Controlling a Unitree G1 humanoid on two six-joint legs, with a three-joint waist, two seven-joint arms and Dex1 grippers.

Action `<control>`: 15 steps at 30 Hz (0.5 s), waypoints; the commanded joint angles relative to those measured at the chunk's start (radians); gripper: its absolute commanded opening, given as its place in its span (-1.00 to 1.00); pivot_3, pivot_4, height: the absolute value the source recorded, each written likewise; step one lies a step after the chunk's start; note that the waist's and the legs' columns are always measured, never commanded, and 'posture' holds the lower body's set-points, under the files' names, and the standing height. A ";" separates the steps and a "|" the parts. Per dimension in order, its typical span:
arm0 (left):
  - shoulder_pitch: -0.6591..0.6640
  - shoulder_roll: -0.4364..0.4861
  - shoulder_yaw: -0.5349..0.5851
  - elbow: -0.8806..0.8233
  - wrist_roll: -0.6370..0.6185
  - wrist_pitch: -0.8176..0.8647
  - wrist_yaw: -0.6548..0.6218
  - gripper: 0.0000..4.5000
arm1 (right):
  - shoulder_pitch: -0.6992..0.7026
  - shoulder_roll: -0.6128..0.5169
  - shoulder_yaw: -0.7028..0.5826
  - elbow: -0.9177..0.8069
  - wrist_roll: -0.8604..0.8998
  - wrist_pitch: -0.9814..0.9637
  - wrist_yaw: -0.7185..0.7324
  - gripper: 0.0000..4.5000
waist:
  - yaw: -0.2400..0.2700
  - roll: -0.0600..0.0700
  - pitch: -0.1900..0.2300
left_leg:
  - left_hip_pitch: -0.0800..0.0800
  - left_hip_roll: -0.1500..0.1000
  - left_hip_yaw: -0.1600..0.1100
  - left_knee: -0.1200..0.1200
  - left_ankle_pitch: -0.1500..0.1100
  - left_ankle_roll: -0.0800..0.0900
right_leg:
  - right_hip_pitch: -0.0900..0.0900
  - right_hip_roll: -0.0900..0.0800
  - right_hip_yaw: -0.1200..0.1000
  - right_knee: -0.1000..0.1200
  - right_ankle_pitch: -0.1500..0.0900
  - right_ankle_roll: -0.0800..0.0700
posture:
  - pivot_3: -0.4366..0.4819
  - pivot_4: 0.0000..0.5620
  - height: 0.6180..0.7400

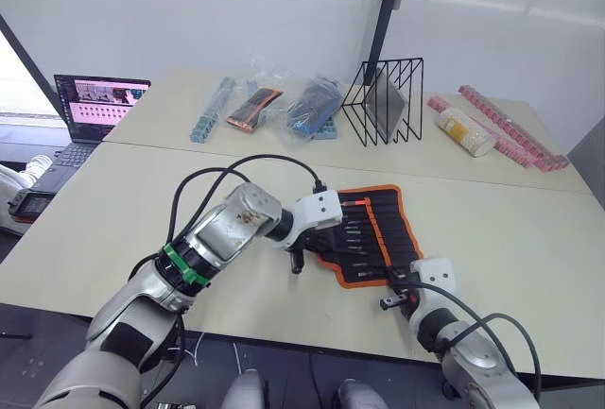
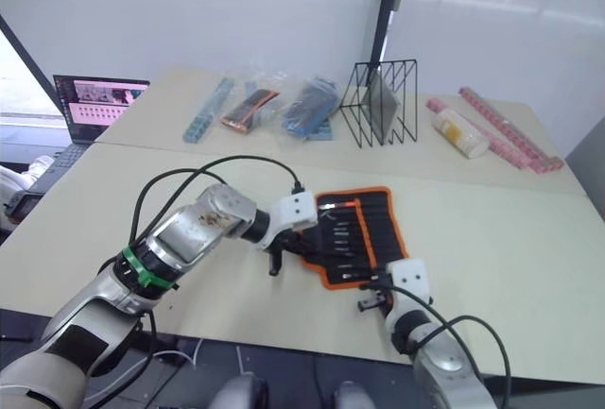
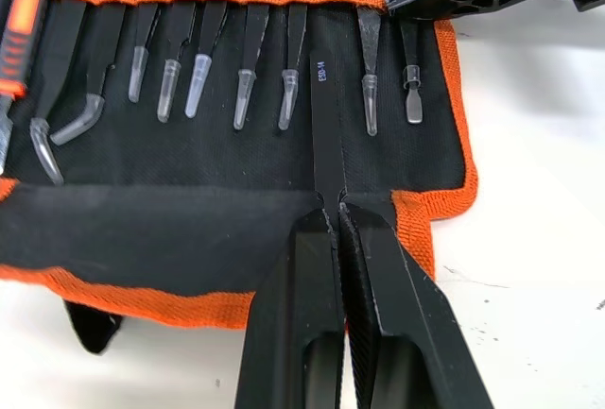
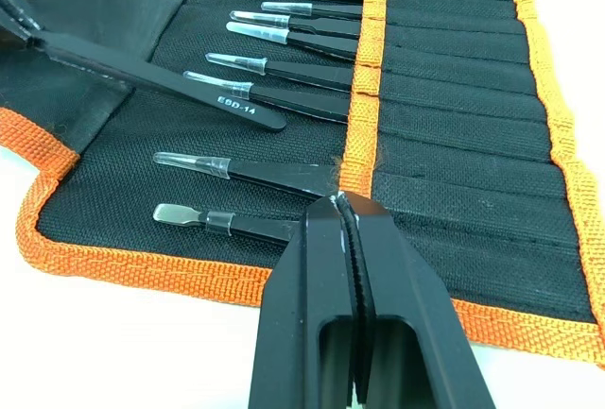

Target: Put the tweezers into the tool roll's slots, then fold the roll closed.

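R gripper (image 4: 342,203) clenched, tips at orange slot (image 4: 360,135) edging, near end of tool roll (image 1: 373,235), which lies open on near table (image 1: 529,239). L gripper (image 3: 333,213) grips one tweezers (image 3: 324,126), aimed at slots; others pocketed.

Bare table (image 1: 510,230) right of the tool roll (image 1: 402,239), I can pass there. Wire rack (image 1: 383,102) and packets (image 1: 284,107) block the far side.

Tweezer marking, right wrist view: "ESD-14", white print on the black tweezer (image 4: 180,85) shaft.
Tweezer marking, left wrist view: small white print, "ESD-14".
Laptop (image 1: 93,105) screen: illegible.
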 commanded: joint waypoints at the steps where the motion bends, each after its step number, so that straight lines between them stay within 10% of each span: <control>1: -0.020 -0.022 -0.016 -0.015 0.027 -0.019 -0.008 -0.99 | 0.052 0.001 0.008 0.046 -0.022 0.042 -0.016 -1.00 | 0.001 0.000 0.000 | 0.000 0.000 0.000 0.000 0.000 0.000 | 0.000 0.000 0.000 0.000 0.000 0.000 | -0.05 -0.47 0.09; 15: -0.051 -0.123 -0.039 0.100 0.099 -0.058 -0.008 -0.99 | 0.099 0.008 0.012 0.029 -0.021 0.025 -0.023 -1.00 | 0.010 0.000 0.000 | 0.000 -0.001 0.000 0.000 0.000 0.000 | 0.000 0.000 0.000 0.001 0.000 0.000 | -0.05 -0.47 0.09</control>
